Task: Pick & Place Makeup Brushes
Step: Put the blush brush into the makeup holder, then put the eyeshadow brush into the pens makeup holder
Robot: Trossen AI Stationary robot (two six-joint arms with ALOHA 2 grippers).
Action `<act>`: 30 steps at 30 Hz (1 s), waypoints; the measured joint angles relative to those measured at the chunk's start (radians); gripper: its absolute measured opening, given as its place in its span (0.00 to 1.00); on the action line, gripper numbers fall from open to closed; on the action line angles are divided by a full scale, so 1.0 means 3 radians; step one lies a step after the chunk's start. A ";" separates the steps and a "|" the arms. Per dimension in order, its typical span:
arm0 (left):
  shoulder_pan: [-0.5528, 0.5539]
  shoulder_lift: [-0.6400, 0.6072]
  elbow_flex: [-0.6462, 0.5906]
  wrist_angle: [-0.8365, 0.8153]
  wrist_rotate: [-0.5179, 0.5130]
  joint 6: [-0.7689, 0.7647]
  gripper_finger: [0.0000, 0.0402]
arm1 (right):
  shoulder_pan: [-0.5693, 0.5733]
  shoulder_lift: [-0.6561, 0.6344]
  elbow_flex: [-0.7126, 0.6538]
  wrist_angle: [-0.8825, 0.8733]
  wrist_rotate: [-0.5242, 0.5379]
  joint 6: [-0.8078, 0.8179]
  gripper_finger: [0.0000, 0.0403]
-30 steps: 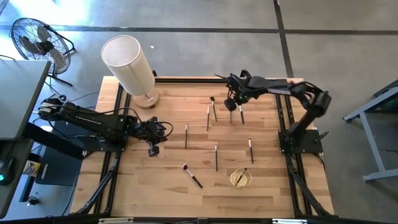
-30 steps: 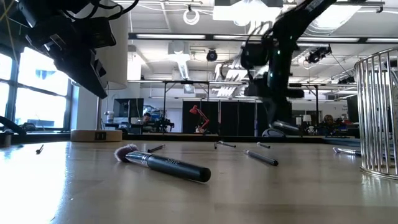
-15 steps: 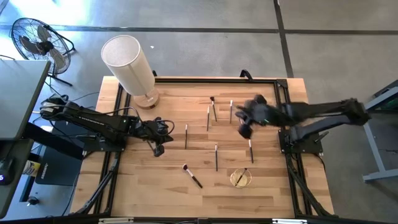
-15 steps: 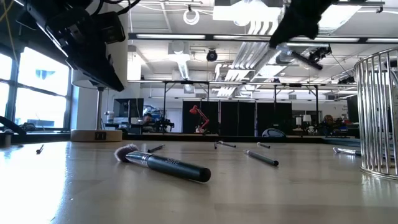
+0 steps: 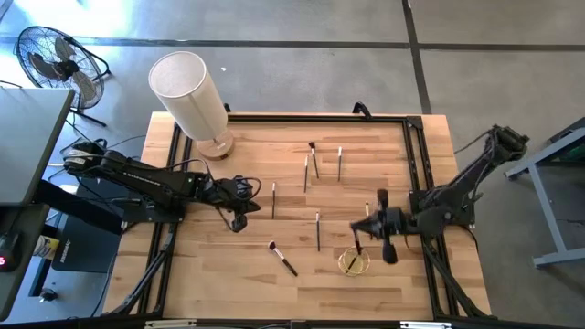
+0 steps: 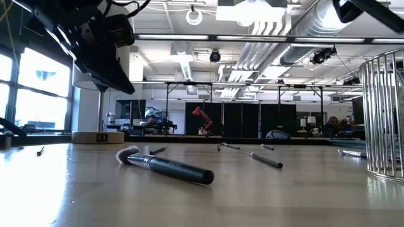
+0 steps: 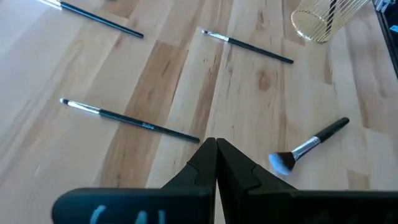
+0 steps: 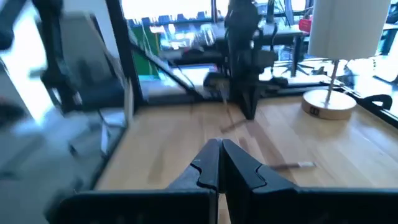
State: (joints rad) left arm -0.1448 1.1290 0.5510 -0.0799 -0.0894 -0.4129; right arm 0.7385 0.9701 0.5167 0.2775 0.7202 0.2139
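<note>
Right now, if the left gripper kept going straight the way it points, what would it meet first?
The left gripper, shut, points across the table. The thin brush lies just off its line to one side, the fan brush to the other. Straight ahead, the first thing looks to be another thin brush, though depth is unclear.

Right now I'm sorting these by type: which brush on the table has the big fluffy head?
The brush lying nearest the table's front edge, left of the wire cup. Its thick dark handle ends in a wide fluffy head; most other brushes are thin sticks with tiny tips.
</note>
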 joint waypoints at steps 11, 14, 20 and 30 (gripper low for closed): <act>0.0000 0.0050 -0.0003 0.0123 0.0106 -0.0058 0.00 | 0.0367 0.0829 0.0006 0.0182 0.0606 0.0370 0.03; 0.0000 0.0050 -0.0003 0.0112 0.0118 -0.0057 0.00 | 0.0353 0.0884 0.0006 0.0162 0.0637 0.0600 0.08; 0.0001 0.0050 -0.0003 0.0110 0.0104 -0.0056 0.00 | 0.0353 0.0812 0.0010 0.0149 0.0588 0.0693 0.21; 0.0001 0.0050 0.0001 0.0471 -0.0188 -0.0066 0.00 | 0.0319 0.0249 0.0019 0.0137 0.0590 0.0384 0.32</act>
State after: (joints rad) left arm -0.1444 1.1439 0.5514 0.0616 -0.1458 -0.4328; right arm 0.8341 1.0448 0.5224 0.3185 0.8973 0.3291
